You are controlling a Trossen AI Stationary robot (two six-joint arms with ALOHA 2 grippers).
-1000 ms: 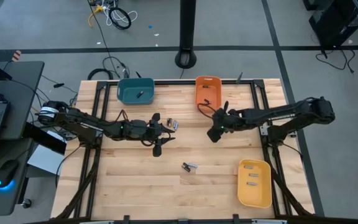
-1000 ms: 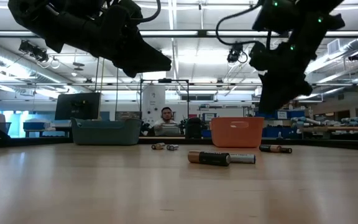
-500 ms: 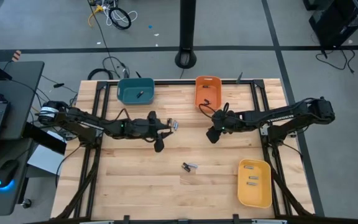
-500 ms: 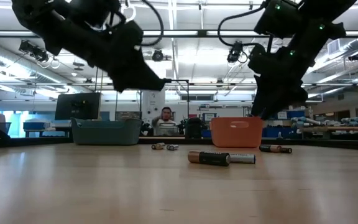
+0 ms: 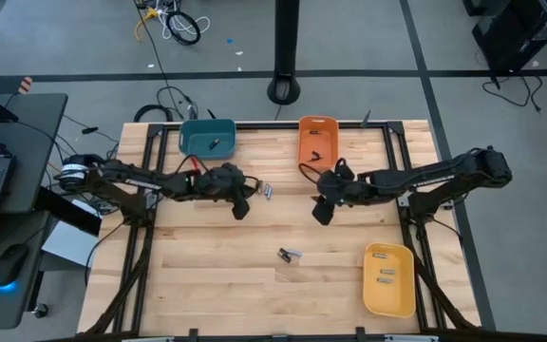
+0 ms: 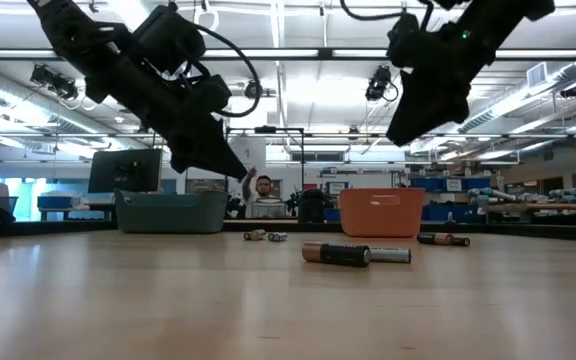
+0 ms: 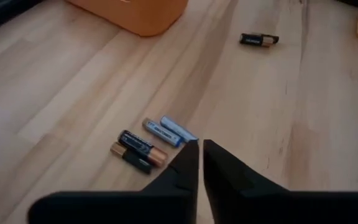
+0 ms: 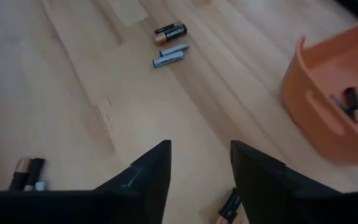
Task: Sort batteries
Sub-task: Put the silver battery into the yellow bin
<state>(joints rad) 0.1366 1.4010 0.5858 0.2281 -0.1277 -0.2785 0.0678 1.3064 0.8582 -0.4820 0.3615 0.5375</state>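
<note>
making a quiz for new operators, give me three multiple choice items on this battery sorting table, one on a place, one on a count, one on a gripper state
1. Where does the yellow bin stand, seen from above?
A. far left corner
B. near right corner
C. table centre

2. How many batteries lie in the yellow bin?
A. three
B. none
C. seven

3. How do the left gripper fingers stand?
A. wide apart
B. nearly together, nothing between them
C. clamped on a bin

Answers:
1. B, the high view shows it at the table's near right, below the right gripper.
2. A, three small cylinders show inside it.
3. B, the left wrist view shows only a thin slit between the fingers, above the loose batteries.
</note>
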